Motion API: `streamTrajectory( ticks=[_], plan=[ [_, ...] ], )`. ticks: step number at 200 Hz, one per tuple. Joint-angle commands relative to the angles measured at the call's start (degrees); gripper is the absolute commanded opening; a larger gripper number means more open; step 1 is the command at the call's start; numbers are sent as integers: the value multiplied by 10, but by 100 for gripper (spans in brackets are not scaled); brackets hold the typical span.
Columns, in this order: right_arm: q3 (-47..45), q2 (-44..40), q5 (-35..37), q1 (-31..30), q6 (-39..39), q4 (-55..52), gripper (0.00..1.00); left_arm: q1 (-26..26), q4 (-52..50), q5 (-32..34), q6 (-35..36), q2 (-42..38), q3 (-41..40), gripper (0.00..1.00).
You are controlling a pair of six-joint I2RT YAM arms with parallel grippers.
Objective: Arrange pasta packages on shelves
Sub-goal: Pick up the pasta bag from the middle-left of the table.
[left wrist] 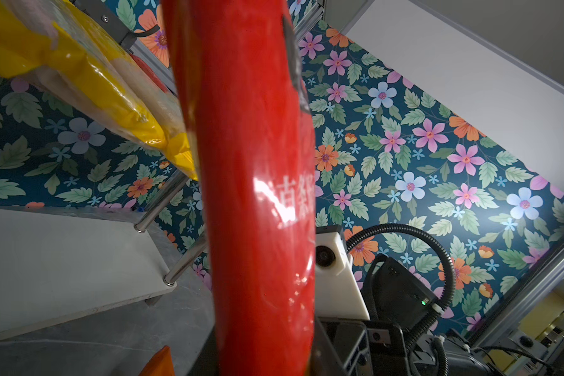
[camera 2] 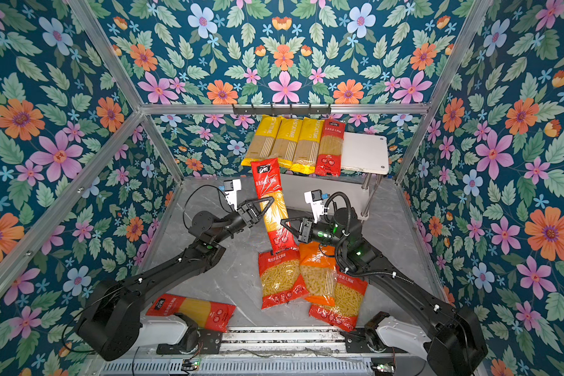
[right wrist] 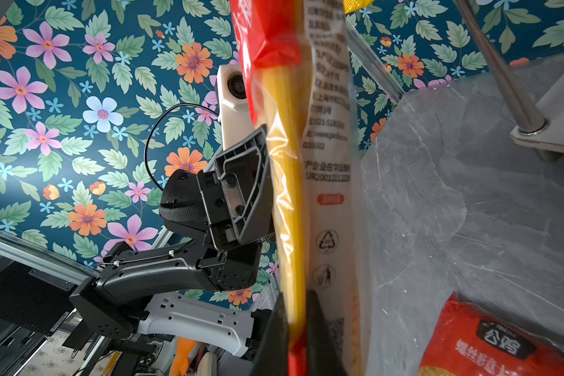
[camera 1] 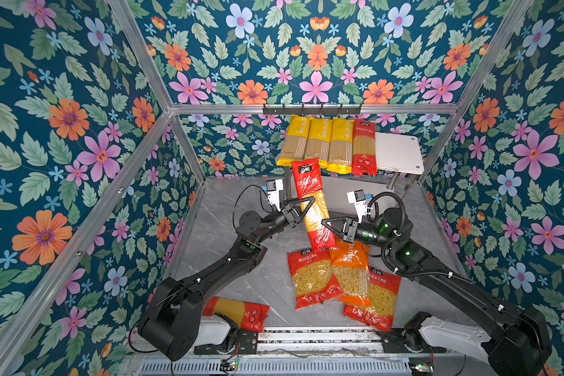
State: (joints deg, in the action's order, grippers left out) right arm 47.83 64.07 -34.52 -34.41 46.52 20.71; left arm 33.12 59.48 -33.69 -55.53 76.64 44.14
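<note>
At upper centre in both top views four long packs (camera 1: 328,145) lie on the shelves (camera 1: 399,151), our right hand (camera 1: 324,222) clamps a fifth red pack (camera 1: 308,180) mid-frame, left hand (camera 1: 308,205) around it, grip unclear, and one long pack (camera 1: 238,311) plus three short bags (camera 1: 313,280) wait on the desk (camera 1: 241,276).

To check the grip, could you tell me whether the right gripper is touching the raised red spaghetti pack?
Touching. The right wrist view shows the right gripper with both jaws pressed against the red spaghetti pack.
</note>
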Motion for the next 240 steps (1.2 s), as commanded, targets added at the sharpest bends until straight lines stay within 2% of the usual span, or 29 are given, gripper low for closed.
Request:
streamTrajectory(
  ticks=[1, 47, 81, 163, 195, 240],
  plan=[
    [-1, 1, -13, 0, 34, 72, 6, 9, 37, -39, 28, 3, 11, 22],
    [-17, 1, -8, 0, 34, 57, 11, 17, 35, -29, 29, 15, 31, 10],
    [-31, -6, -9, 10, 35, 35, 20, 18, 38, -13, 25, 18, 42, 5],
    [-83, -28, -13, 19, 20, 9, 56, 19, 66, 28, 2, 37, 73, 2],
    [-93, -33, -19, 19, 12, 25, 58, 23, 78, 41, -10, 49, 87, 3],
    [-91, -20, -32, 25, 42, 118, 51, 33, 97, 67, -23, 67, 100, 4]
  ],
)
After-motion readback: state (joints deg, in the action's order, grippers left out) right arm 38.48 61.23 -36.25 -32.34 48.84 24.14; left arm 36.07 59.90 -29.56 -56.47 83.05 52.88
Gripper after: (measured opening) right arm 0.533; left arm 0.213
